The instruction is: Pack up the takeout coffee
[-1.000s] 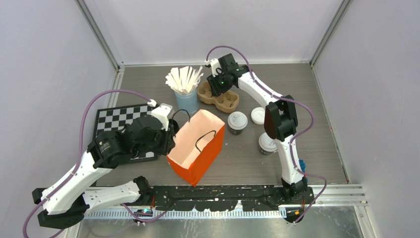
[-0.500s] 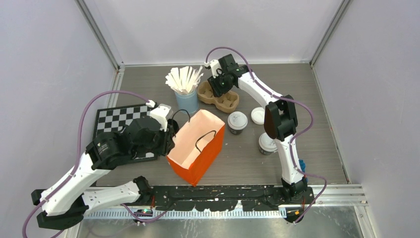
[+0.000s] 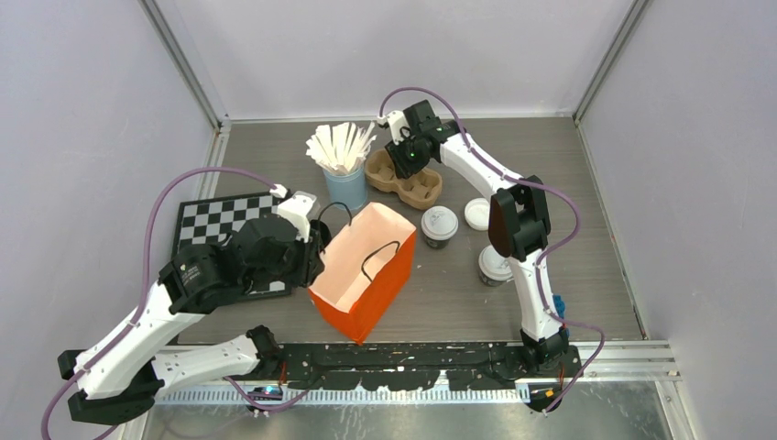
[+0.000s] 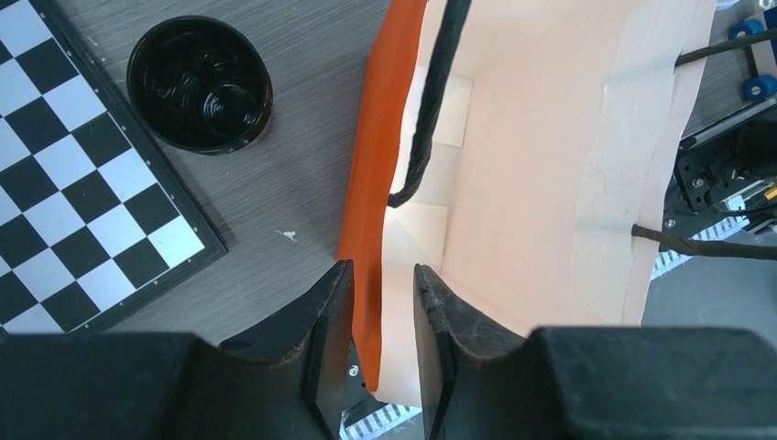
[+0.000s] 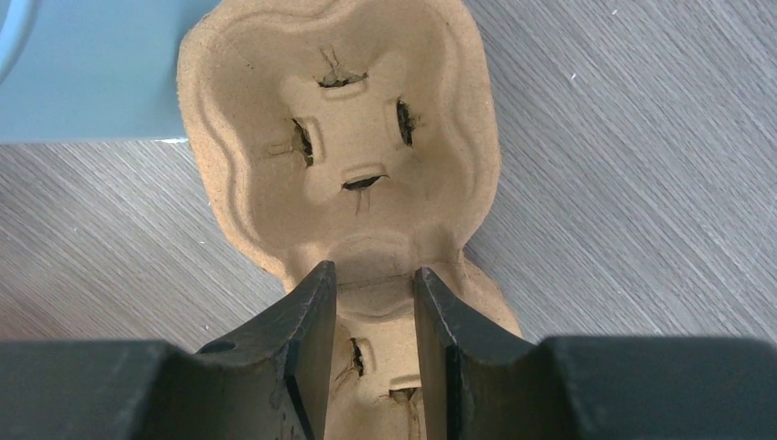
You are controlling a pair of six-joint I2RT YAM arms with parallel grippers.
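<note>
Table (image 3: 596, 165) | left fingers (image 4: 322, 353) open astride bag (image 4: 541, 183) | right fingers (image 5: 307, 353) unclear | cups (image 3: 439, 226) far from both

**Soft, even light above; dark hands low in the wrist views**

From above, the light is bright and diffuse, with a faint lilac cast on the walls. The orange bag (image 3: 366, 284) throws only a soft, weak shadow at its base on the desk (image 3: 568, 165). In the left wrist view the bag's pale inside is nearly washed out, and a glossy black round object (image 4: 199, 84) carries small glints. The left hand (image 4: 380, 275) and right hand (image 5: 374, 275) are dark, underlit masses low in their frames, with slightly soft edges. The cardboard carrier (image 5: 339, 119) and the desk's grain are crisp.
</note>
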